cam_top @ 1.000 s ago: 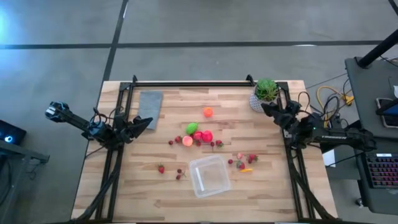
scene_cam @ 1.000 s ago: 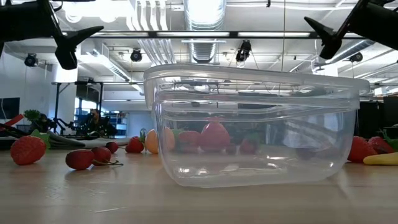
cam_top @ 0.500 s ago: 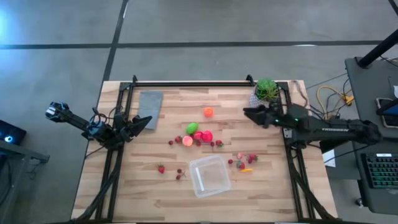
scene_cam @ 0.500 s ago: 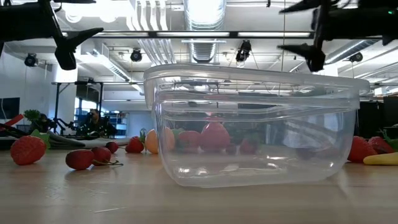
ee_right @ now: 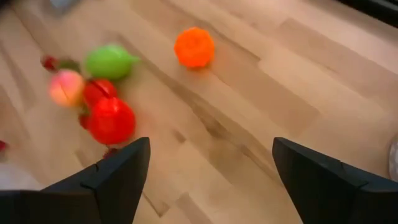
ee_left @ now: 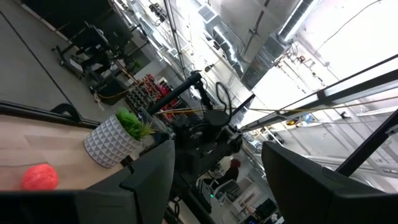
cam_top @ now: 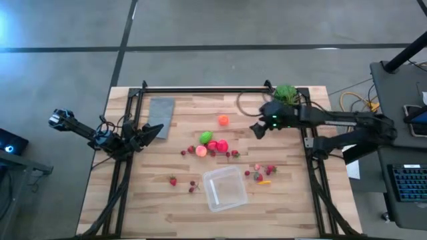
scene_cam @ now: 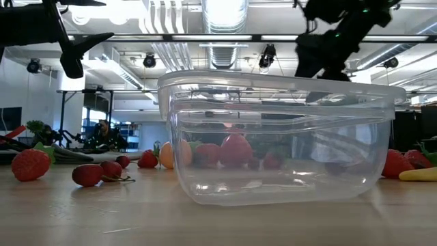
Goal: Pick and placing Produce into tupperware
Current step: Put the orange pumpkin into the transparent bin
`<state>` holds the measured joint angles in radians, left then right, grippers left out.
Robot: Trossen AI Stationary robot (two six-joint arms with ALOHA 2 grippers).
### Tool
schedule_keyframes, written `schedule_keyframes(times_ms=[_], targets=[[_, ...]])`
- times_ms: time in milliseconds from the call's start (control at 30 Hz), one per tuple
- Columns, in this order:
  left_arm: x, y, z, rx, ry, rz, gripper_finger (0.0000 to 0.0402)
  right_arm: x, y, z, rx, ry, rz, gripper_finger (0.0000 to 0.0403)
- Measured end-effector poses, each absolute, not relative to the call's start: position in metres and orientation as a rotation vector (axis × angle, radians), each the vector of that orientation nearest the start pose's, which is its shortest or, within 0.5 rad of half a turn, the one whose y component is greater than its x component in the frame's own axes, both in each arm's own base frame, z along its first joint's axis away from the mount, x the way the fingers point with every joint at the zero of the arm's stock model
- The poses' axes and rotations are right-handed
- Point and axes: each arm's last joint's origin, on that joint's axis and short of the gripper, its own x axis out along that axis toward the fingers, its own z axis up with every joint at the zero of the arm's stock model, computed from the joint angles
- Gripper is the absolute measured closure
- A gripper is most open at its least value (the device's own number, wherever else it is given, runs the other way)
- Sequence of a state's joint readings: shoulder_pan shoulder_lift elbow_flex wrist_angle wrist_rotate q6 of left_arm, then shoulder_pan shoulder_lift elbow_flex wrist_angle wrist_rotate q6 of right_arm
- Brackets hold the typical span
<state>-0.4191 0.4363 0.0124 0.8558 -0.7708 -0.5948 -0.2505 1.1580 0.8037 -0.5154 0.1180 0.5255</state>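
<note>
The right end effector [cam_top: 256, 129] hangs above the wooden tabletop [cam_top: 167, 200], near the round orange toy fruit [cam_top: 223, 120]; its fingers are spread apart and grasp nothing. The left end effector [cam_top: 155, 131] waits at the tabletop's left edge beside the flat grey cloth [cam_top: 161, 109], fingers parted and empty. The clear square plastic container [cam_top: 225, 188] sits near the front edge. Green [cam_top: 205, 137], pink [cam_top: 201, 151] and red [cam_top: 221, 146] pieces cluster at centre, outside it.
</note>
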Motion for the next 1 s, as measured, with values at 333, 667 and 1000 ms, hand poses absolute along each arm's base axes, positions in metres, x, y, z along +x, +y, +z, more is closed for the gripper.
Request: schedule_keyframes(times_ms=[333, 667, 1000], targets=[[0.108, -0.026, 0.206, -0.826, -0.458, 0.245, 0.0174, 0.304, -0.082, 0.239, 0.329, 0.943, -0.438, 0.0074], [0.11, -0.026, 0.203, -0.723, -0.422, 0.274, 0.0174, 0.359, -0.127, 0.214, 0.216, 1.092, -0.177, 0.0074], [0.112, -0.027, 0.201, -0.588, -0.383, 0.309, 0.0174, 0.357, -0.174, 0.202, 0.172, 1.133, -0.124, 0.0103]])
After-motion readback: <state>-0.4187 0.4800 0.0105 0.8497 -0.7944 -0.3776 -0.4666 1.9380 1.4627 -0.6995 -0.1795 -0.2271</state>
